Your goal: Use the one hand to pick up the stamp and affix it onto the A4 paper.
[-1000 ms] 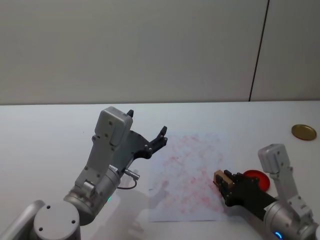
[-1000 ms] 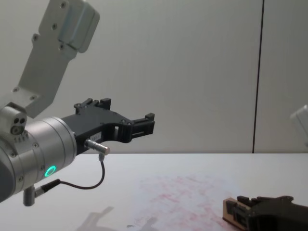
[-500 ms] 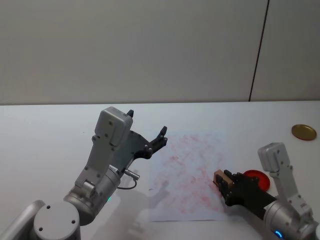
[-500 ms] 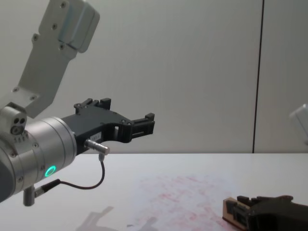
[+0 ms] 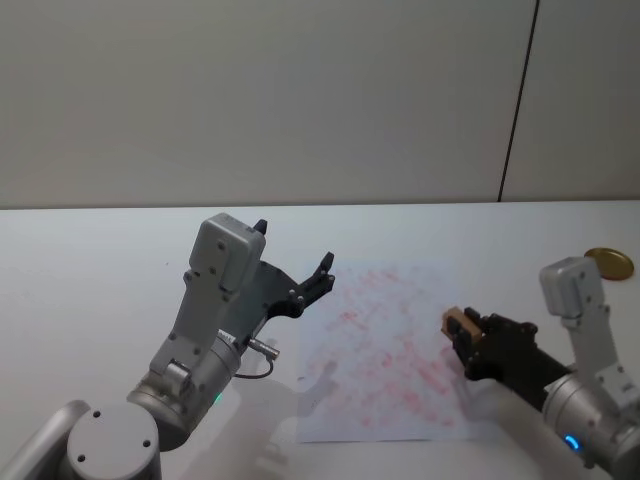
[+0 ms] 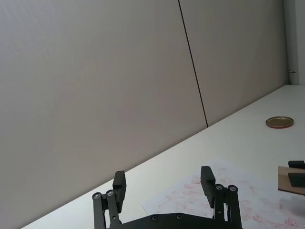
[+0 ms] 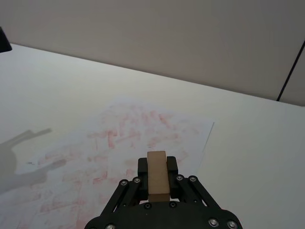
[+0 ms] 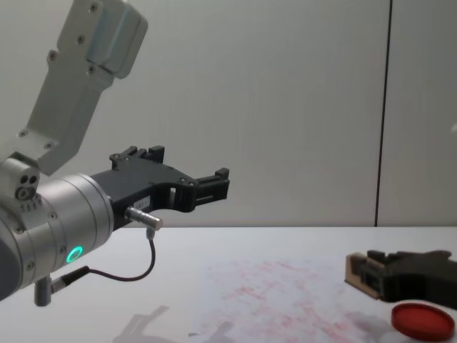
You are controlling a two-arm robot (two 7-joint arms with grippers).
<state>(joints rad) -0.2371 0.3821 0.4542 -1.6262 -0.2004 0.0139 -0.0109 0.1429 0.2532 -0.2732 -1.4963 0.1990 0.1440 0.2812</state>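
Holding the stamp (image 7: 157, 175) tight between its fingers, the right pincer (image 5: 463, 331) hangs over the right side of the A4 paper (image 5: 375, 350), which lies flat on the worktop (image 5: 100, 270). A red ink pad (image 8: 423, 320) sits near it. The left pincer (image 5: 293, 247) is spread wide and lifted up, left of the paper.

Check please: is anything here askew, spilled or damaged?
Nothing spilled or damaged. The white A4 paper is covered with smudgy red marks. The black right gripper holds the tan wooden stamp near its right edge; the left gripper hovers open.
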